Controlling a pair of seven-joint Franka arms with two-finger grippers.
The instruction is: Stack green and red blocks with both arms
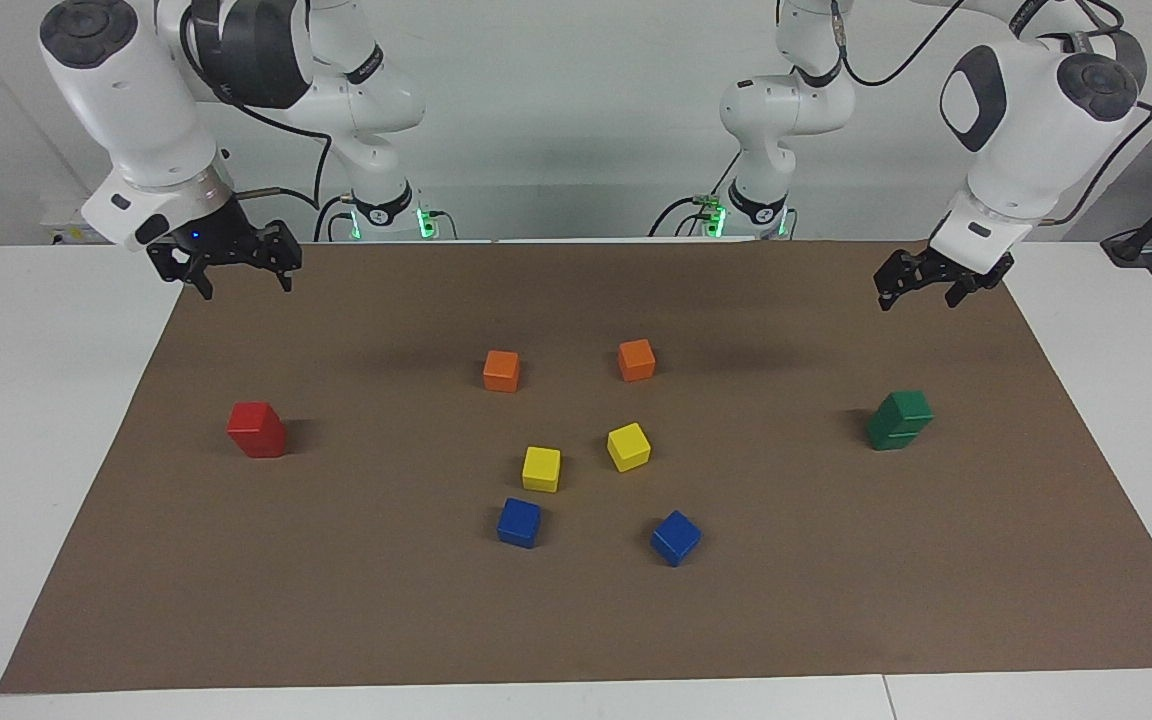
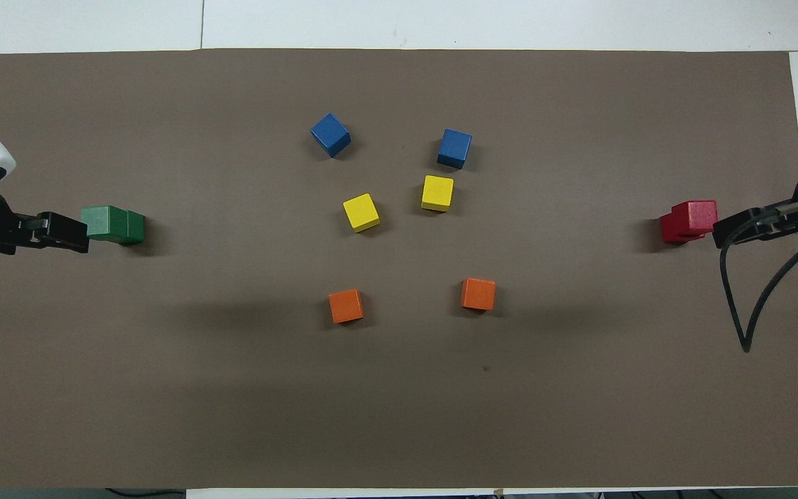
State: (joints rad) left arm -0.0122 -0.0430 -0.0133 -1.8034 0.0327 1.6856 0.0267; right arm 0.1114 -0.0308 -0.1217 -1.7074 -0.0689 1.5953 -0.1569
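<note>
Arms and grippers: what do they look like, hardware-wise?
Both arms, left arm and right arm, have glossy white rounded shells with dark grey joint sections and round grey end caps. Black cables loop along them. Green lights glow at both bases. The left gripper and right gripper are small, black and two-fingered.

White table [image 1: 26, 420] carries a brown mat [image 1: 576, 620] bearing red [image 1: 256, 430], green [image 1: 898, 420], orange, yellow, blue cubes
</note>
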